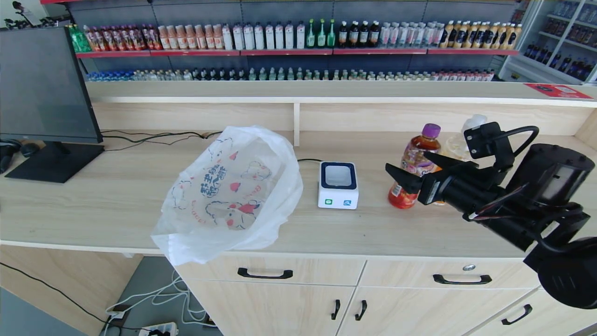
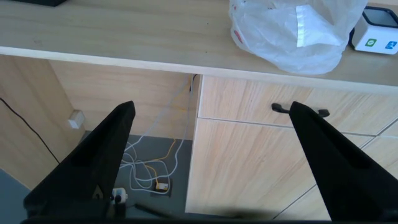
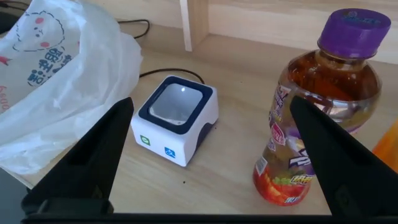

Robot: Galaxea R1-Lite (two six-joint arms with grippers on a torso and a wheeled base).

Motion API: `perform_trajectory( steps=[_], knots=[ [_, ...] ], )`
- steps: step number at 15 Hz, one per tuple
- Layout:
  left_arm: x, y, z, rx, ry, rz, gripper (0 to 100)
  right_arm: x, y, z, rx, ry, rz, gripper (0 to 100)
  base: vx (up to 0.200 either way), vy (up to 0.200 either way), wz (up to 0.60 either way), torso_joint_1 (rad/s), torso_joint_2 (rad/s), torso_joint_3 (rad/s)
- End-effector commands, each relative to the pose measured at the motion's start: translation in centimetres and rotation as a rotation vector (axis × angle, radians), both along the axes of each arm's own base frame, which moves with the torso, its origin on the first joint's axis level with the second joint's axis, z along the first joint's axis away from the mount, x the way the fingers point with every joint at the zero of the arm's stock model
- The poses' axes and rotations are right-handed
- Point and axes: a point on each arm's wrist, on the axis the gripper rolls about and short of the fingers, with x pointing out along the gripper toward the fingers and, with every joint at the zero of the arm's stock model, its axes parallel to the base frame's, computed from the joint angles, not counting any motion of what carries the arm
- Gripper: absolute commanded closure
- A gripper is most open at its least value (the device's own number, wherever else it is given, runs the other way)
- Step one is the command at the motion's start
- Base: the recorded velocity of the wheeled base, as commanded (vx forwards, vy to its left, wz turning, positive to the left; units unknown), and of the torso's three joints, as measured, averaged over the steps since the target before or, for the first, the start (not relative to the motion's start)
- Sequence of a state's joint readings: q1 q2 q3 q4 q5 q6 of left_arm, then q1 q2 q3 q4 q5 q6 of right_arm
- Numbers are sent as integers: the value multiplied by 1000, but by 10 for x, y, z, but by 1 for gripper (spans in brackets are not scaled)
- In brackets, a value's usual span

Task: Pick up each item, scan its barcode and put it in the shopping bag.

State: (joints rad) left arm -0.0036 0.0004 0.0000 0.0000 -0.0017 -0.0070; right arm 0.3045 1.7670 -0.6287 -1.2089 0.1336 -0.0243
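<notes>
From the head, the shopping bag (image 1: 228, 191) lies slumped on the bench (image 1: 116, 200), its mouth hanging over the front edge. Just beside it sits the white scanner (image 1: 338, 185). Further right a purple-capped bottle (image 1: 415, 165) stands upright. The right claw (image 1: 406, 161) is spread, level with the bottle and near it, gripping nothing. Behind the bottle is a pale container (image 1: 468, 126), possibly another bottle, half hidden by the arm.

From the left wrist, the left claw (image 2: 211, 109) hangs spread and empty below the bench edge, in front of the drawers (image 2: 261, 124).

From the right wrist, the bottle stands partly behind the right finger, untouched, well apart from the scanner.

The task looks barely begun: nothing is grasped or scanned, and the bag seems empty.
</notes>
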Motion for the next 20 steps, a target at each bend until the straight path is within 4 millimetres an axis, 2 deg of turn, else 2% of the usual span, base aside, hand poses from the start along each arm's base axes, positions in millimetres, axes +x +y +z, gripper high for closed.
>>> perform_trajectory(
  steps=[1,7,10,13,15,18,20],
  knots=[
    [0,0,0,-1,0,1,0,1,0,-3,-9,4,-6,0,0,0,0,0,0,0],
    [0,0,0,-1,0,1,0,-12,-7,-2,-6,-48,-58,0,0,0,0,0,0,0],
    [0,0,0,-1,0,1,0,-32,-18,-29,-5,30,-117,0,0,0,0,0,0,0],
    [0,0,0,-1,0,1,0,-40,-18,-42,3,87,-104,0,0,0,0,0,0,0],
    [0,0,0,-1,0,1,0,-30,-15,-44,89,87,-97,0,0,0,0,0,0,0],
    [0,0,0,1,0,1,0,-16,-16,-64,87,94,-114,0,0,0,0,0,0,0],
    [0,0,0,-1,0,1,0,-4,-16,-68,88,90,-126,0,0,0,0,0,0,0]
  ],
)
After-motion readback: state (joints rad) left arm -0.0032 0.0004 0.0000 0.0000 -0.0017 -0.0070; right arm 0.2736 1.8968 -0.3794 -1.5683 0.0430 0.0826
